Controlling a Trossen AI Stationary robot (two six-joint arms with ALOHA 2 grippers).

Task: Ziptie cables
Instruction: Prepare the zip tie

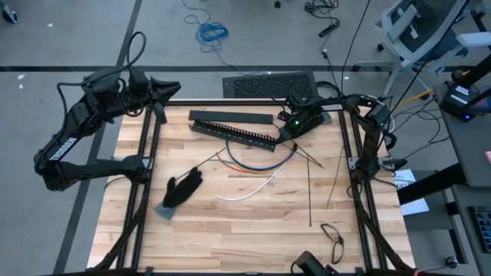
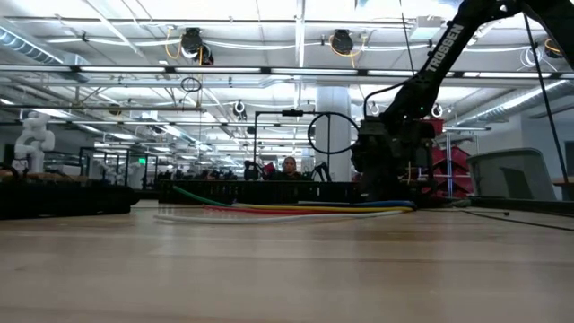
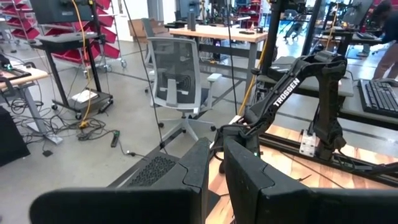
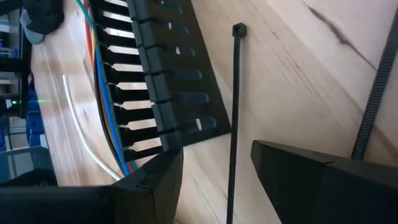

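The cables (image 1: 257, 159), thin wires in several colours, lie in arcs on the wooden table beside a long black slotted bar (image 1: 234, 134); a white one (image 1: 253, 188) curves nearer the front. My right gripper (image 1: 285, 129) slants down at the bar's right end and is open. In the right wrist view its fingers (image 4: 214, 155) stand on either side of a thin black zip tie (image 4: 235, 112) that lies flat on the wood, and one finger (image 4: 149, 180) is right beside the bar's end (image 4: 186, 134). My left gripper (image 1: 167, 93) hangs shut and empty above the table's far left corner.
More zip ties (image 1: 311, 192) lie loose to the right of the cables, one of them (image 4: 373, 106) beside my right gripper. A black glove (image 1: 182, 188) lies left of centre and a pair of glasses (image 1: 331, 232) near the front right. A second black bar (image 1: 230, 117) lies along the far edge.
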